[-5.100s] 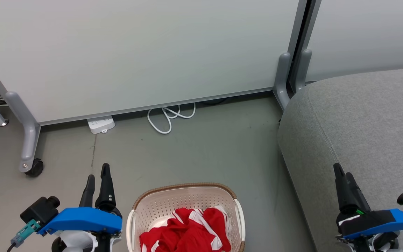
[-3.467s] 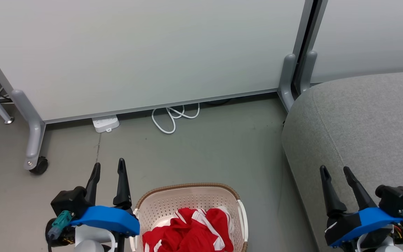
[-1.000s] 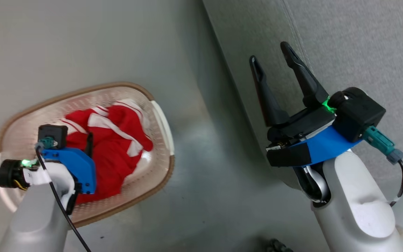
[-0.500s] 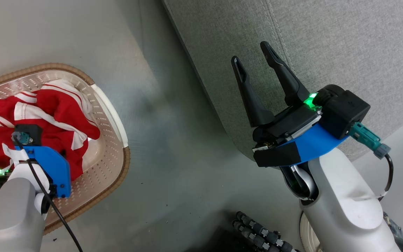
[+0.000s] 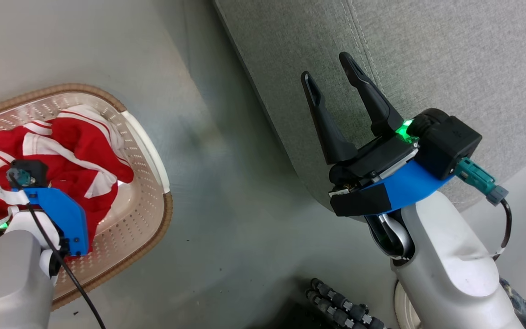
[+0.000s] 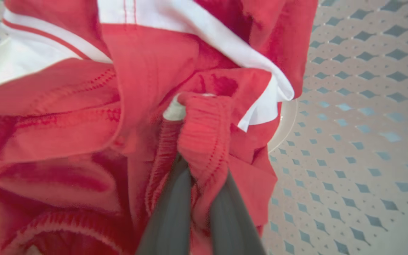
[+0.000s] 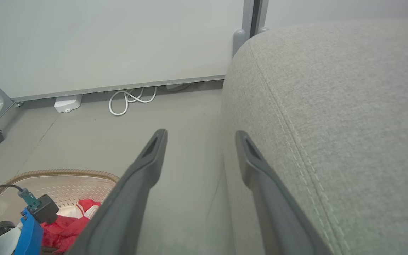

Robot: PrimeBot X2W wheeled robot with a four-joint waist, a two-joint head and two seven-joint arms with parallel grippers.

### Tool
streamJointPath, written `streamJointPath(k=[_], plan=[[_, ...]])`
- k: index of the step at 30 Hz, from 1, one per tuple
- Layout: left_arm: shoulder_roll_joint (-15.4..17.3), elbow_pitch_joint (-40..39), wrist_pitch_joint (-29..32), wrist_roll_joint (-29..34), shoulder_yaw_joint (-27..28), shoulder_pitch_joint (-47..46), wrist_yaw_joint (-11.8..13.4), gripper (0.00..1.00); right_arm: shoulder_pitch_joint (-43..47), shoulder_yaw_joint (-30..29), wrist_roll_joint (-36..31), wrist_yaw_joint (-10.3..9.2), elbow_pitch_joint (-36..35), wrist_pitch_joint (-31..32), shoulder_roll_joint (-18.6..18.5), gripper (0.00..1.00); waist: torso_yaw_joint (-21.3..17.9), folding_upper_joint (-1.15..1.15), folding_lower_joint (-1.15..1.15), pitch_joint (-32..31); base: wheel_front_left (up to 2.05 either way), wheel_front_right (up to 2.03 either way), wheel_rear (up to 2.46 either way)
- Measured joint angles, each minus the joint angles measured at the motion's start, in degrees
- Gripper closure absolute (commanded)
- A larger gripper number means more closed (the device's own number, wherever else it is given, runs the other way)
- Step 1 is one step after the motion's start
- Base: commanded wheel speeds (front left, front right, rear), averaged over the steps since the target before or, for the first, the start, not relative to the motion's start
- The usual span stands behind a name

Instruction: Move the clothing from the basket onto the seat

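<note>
Left claw (image 6: pixel 204 177): down inside the basket (image 5: pixel 165 214). Its two dark fingers (image 6: pixel 168 216) are drawn close together, with a ribbed red band of the clothing (image 5: pixel 76 151) pinched between them. The fabric bunches over the fingertips and hides them. More red folds with white stripes and white trim are heaped around and beyond this claw. The whole heap is in the basket, none of it on the seat. Just right of the claw is cream-white perforated basket wall. Seen from above, the arm's blue mount and pale forearm sit over the heap.

Between the two claws: grey floor (image 5: pixel 226 183).

Right claw (image 5: pixel 324 66): held up in the air, fingers spread wide, nothing between them. A green light glows on its body. Its left finger is over the floor. Its right finger lines up against the rounded side of the seat (image 5: pixel 427 55); contact cannot be told.

Seat: grey woven fabric with a stitched seam, to the right of this claw and beyond it.

Well ahead of the right claw, at the foot of a pale panel (image 7: pixel 101 46), a looped white cable (image 7: pixel 129 101) and a white power strip (image 7: pixel 67 103) lie on the floor.
</note>
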Motion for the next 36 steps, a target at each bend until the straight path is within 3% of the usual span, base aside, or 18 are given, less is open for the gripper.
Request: streamJointPath(k=[9, 19, 28, 36], plan=[[-6.2, 2.8, -6.7, -1.4, -3.0, -0.3, -1.2, 1.0, 1.1, -2.3, -6.0, 0.01, 5.4, 0.2, 0.1, 0.0, 3.6, 0.0, 0.0, -6.8, 0.0, 0.0, 0.0], [-15.2, 5.0, -15.5, -6.8, -11.3, -1.1, -1.8, 1.0, 8.9, -5.1, -10.4, 0.01, 7.9, 4.8, 0.2, 0.0, 10.3, 0.0, -0.02, -22.2, 0.0, 0.0, 0.0], [-16.8, 0.2, -19.4, -15.2, -22.6, 0.7, -1.9, 1.0, 17.4, -6.3, -11.5, 0.01, 5.8, 9.7, 0.1, 0.0, 16.5, 0.01, -0.03, -36.9, 0.0, 0.0, 0.0], [-17.0, -4.4, -21.1, -20.7, -30.2, -3.9, -1.9, 1.0, 21.8, -6.4, -11.5, 0.01, 3.3, 12.5, 0.1, 0.0, 21.8, 0.01, -0.03, -45.6, 0.0, 0.0, 0.0]])
